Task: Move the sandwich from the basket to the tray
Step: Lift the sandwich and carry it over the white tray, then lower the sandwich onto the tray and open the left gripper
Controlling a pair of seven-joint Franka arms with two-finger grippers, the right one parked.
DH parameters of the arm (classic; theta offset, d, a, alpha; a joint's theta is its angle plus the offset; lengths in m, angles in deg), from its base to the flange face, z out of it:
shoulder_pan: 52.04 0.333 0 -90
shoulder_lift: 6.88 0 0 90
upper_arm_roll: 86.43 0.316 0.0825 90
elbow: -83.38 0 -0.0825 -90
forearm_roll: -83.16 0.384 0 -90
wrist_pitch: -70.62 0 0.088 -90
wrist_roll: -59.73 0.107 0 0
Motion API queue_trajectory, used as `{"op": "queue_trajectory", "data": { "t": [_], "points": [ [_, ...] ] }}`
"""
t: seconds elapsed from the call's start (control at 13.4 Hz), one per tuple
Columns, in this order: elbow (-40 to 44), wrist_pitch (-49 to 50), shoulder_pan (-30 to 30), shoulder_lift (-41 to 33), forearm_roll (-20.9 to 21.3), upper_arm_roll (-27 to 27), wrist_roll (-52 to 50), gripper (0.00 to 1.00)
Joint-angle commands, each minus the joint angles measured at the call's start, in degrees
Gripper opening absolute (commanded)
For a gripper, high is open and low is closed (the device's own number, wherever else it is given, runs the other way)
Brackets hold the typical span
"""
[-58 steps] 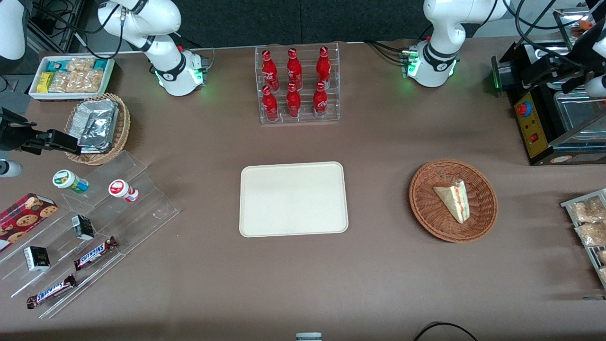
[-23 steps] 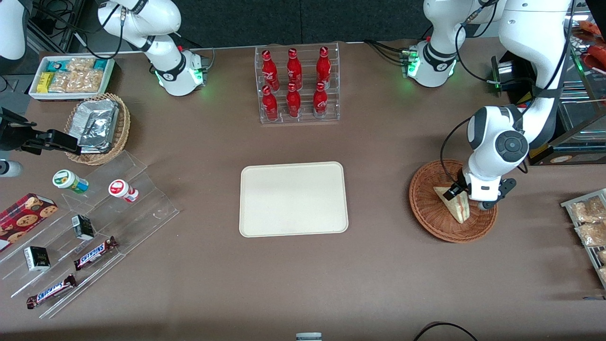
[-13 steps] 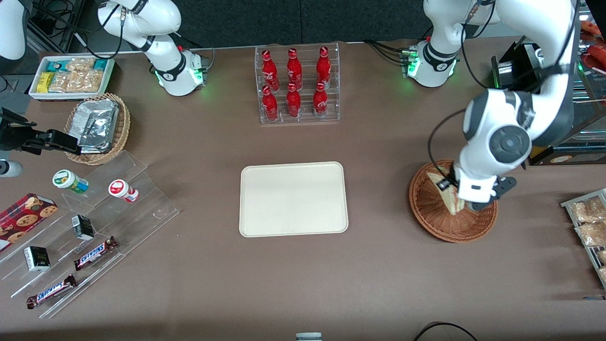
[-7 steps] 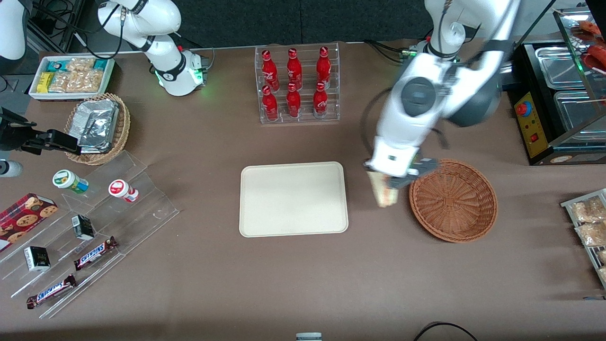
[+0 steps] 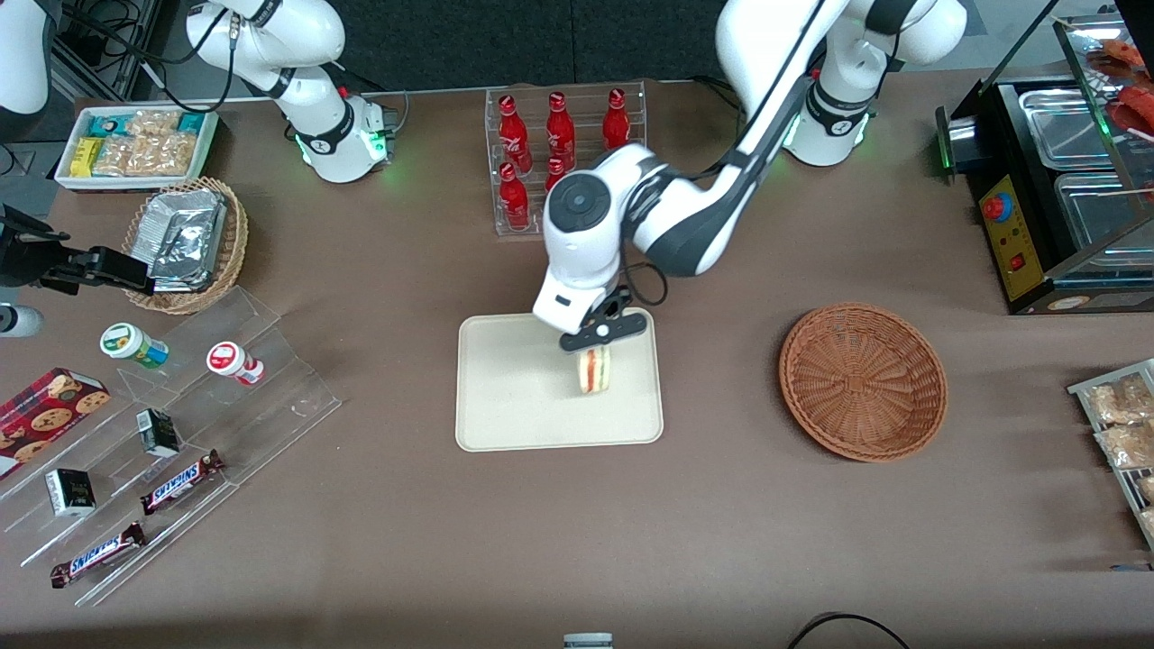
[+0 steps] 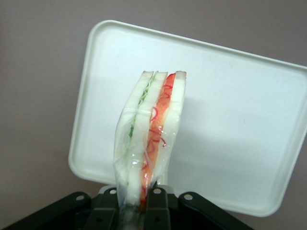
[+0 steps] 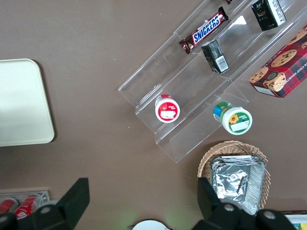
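Worktop (image 5: pixel 379 559): brown, wide, carrying all items below.

Tray (image 5: pixel 505 397): cream, rectangular, low rim, mid-worktop; bare except where the sandwich hangs over it. Target for the drop.

Basket (image 5: pixel 863 381): round, reddish-brown wicker, well apart from the tray toward the working arm's end; nothing in it.

Tool (image 5: pixel 590 347): over the tray's edge nearest the bottle rack (image 5: pixel 568 162), clamped on the sandwich.

Sandwich (image 5: pixel 594 370): 1 wrapped wedge, held on edge between the fingers, pointing down at the tray; the wrist view shows it (image 6: pixel 149 143) above the tray's surface (image 6: pixel 230 120), not resting on it.

Handling note: judged to be the placing step. Lower straight down until the wedge's tip nears the tray, keep it inside the rim, then release gently; held this upright it will likely topple onto a flat side, so a low release limits sliding.
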Motion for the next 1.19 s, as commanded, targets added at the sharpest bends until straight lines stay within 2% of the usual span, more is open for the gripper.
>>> {"op": "queue_trajectory", "data": {
  "t": [0.0, 0.15, 0.74, 0.82, 0.89, 0.97, 1.12],
  "points": [
    [2.94, -3.28, -2.4, 5.17, 3.43, 0.82, -0.26, 0.0],
    [2.94, -3.64, -3.28, 7.11, 4.75, 0.82, -0.08, 0.0],
    [2.94, -6.72, -3.82, 9.67, 4.84, 0.82, -0.87, 0.0],
    [2.94, -6.72, -3.82, 9.67, 4.84, 0.82, -0.87, 0.22],
    [2.94, -6.63, -3.73, 9.67, 4.84, 0.82, -0.7, 0.71],
    [2.94, -6.63, -3.73, 9.58, 4.84, 0.82, -0.43, 0.99],
    [2.94, -5.93, -3.73, 8.45, 4.93, 0.99, -0.78, 1.0]
  ]
}}
